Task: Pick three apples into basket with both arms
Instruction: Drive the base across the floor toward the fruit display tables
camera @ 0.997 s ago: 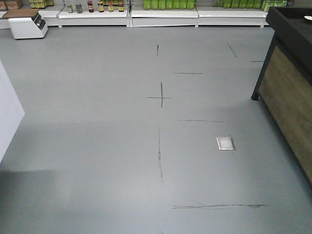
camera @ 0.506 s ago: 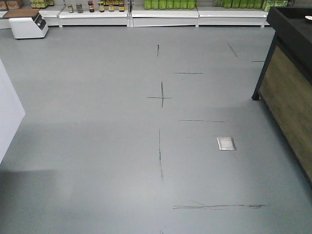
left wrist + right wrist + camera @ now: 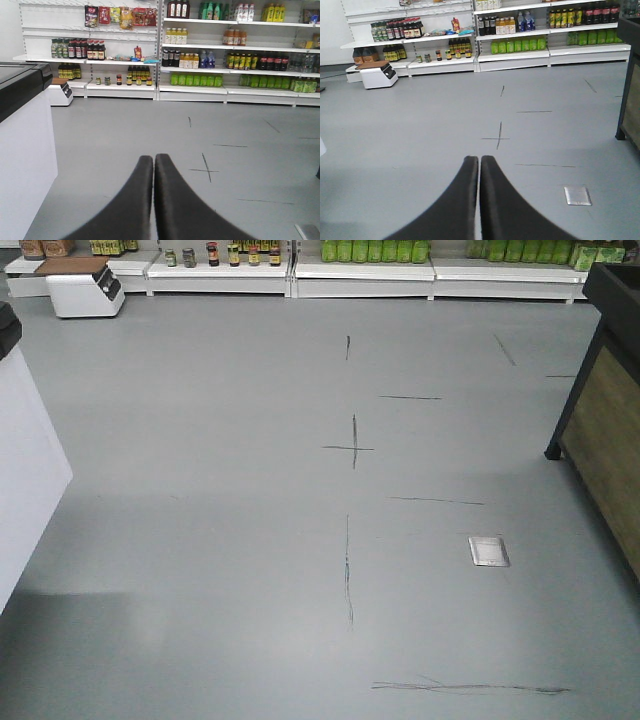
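Note:
No apples and no basket show in any view. My left gripper is shut with nothing between its black fingers and points over the bare grey floor toward the shelves. My right gripper is likewise shut and empty, aimed at the floor with the black cross mark ahead of it. Neither arm appears in the front view.
White shelves of bottles and jars line the far wall. A white freezer cabinet with a dark lid stands at the left. A black and wood counter is at the right. A small white box sits by the shelves. A metal floor plate lies in the floor.
The front view has shifted: the floor marks and shelves have slid right and down, more of the white cabinet shows at left, and less of the wood counter at right.

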